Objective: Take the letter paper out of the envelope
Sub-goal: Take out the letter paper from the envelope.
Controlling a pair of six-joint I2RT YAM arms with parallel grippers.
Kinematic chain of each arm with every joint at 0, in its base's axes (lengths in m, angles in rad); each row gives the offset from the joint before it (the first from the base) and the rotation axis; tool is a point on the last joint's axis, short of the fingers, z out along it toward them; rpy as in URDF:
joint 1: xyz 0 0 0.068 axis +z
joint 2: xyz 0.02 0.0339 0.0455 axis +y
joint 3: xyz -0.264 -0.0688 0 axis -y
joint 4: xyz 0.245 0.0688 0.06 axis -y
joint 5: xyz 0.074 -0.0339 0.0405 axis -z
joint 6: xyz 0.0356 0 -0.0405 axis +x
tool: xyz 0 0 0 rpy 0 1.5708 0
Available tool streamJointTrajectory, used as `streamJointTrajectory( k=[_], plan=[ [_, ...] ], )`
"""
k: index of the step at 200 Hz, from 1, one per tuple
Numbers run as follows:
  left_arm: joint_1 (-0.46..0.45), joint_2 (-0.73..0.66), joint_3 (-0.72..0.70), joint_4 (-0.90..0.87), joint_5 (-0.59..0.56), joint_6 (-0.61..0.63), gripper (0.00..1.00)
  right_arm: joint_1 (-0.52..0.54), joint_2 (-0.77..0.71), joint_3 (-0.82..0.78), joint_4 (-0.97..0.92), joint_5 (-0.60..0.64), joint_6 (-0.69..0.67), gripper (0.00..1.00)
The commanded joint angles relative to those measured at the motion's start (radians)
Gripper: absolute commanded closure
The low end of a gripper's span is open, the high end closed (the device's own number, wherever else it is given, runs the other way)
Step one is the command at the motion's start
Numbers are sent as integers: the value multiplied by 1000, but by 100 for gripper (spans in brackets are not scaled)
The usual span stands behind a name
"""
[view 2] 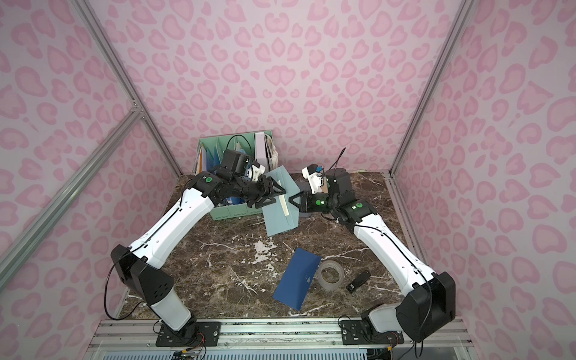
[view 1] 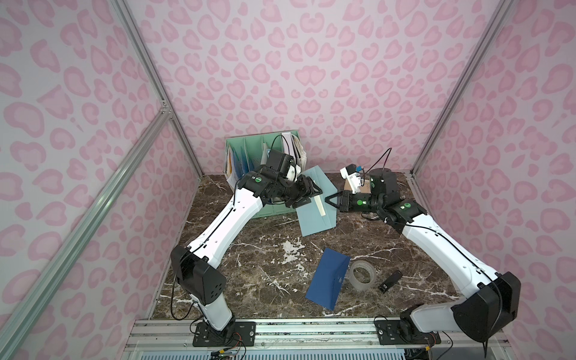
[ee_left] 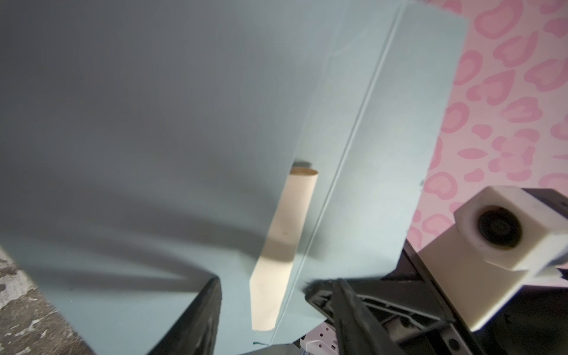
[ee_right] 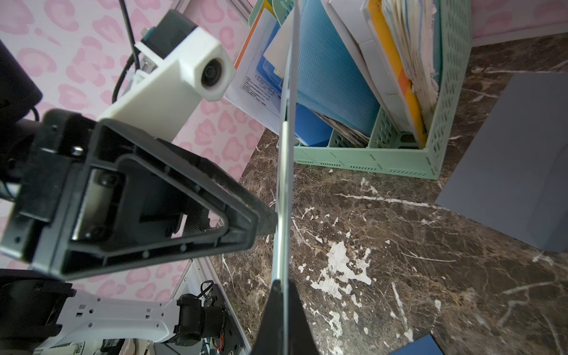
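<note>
Marble bench [view 1: 249, 280], mint file rack [view 1: 246, 146] at back, light blue envelope [view 1: 314, 221] held up mid-bench, right end effector [view 1: 327, 199] clamped on its edge, left end effector [view 1: 308, 198] jaws parted at its face, cream letter paper [view 1: 320, 206] peeking from envelope.

Seeing the file rack [view 1: 249, 145] standing at the table's [view 1: 249, 265] eleven o'clock. Finding the envelope [view 1: 314, 221] raised just at its four o'clock, letter paper [view 1: 319, 205] sitting in it. Spotting a second envelope [view 1: 327, 277] lying at six o'clock of that, tape roll [view 1: 361, 276] just beside at its three, device [view 1: 389, 281] beyond.
</note>
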Motion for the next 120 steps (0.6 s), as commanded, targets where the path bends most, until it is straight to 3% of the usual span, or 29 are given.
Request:
streamJointTrajectory(
  k=[1,120],
  plan=[
    [0,-1,7,-26,-22,26,42,6,-4,1,60,-41,21,100],
    [-3,23,56,-125,-70,94,52,84,49,97,15,-18,-58,100]
  ],
)
